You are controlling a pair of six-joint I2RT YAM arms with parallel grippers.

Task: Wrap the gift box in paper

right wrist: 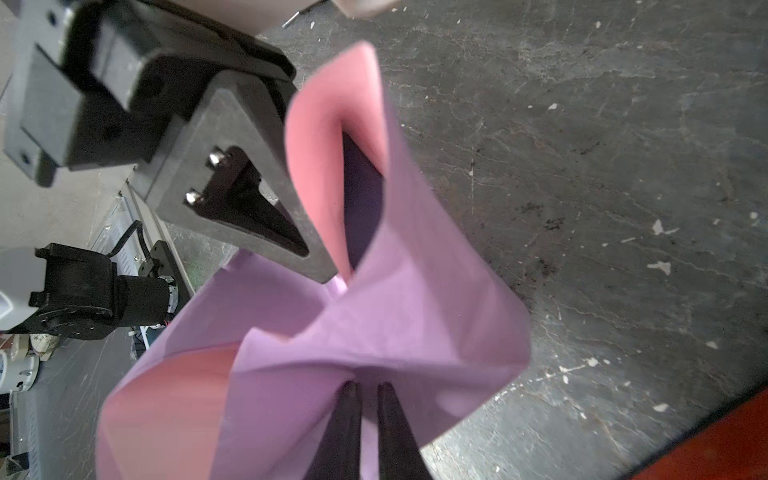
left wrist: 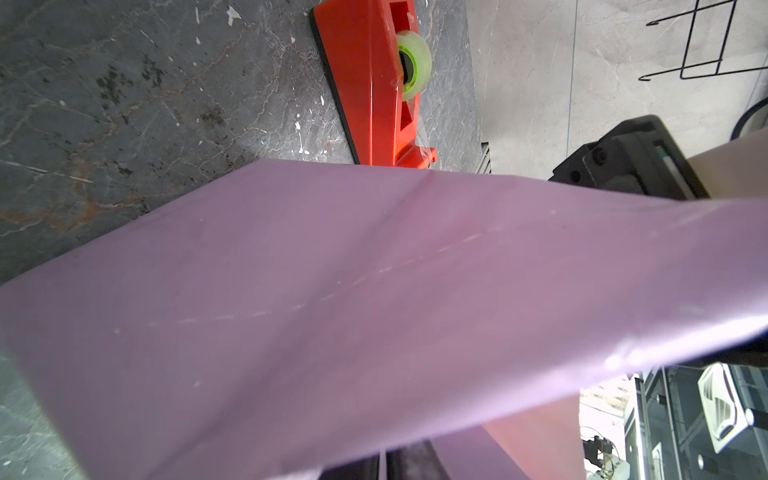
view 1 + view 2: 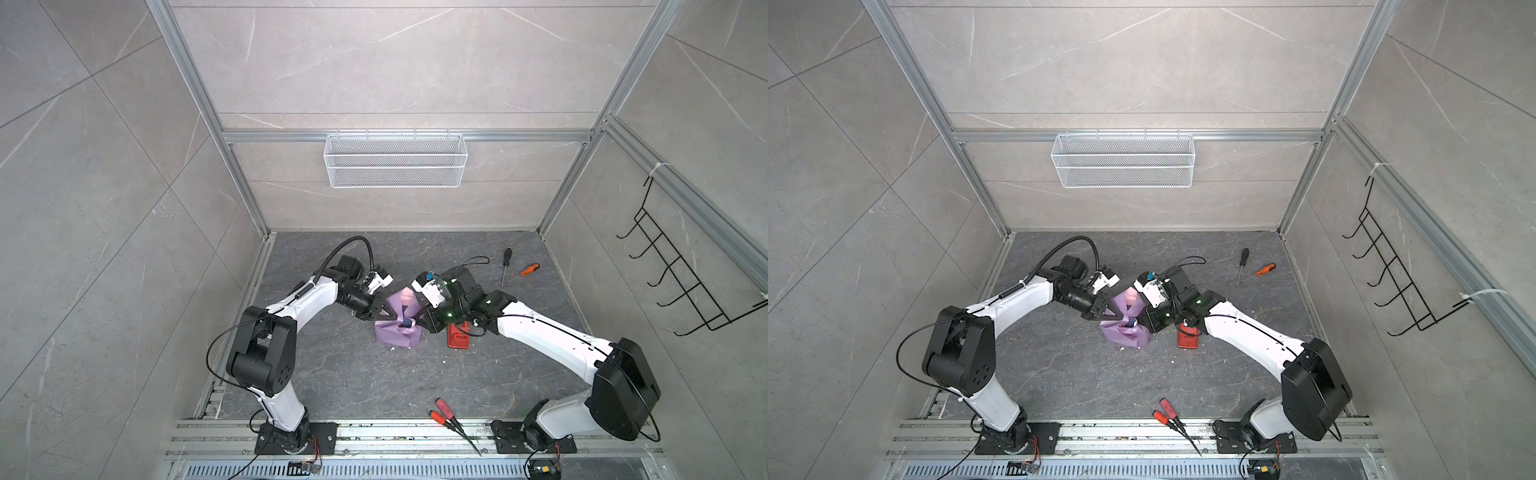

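Paper (image 2: 374, 291) bunched up around box (image 3: 408, 322), middle of table (image 3: 332, 374), blue corner showing. Right gripper (image 1: 368, 388) nearly closed, pinching paper; left gripper (image 3: 394, 318) closed, seemingly on it too. Folding step; next: flatten flaps, secure.

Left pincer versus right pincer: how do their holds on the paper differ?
Left pincer reaches in from the left; right pincer from the right, beside the tape dispenser. The right pincer's wrist view shows its fingers pinching; the left pincer's shows mostly paper. Both are shut on the paper at the gift box.
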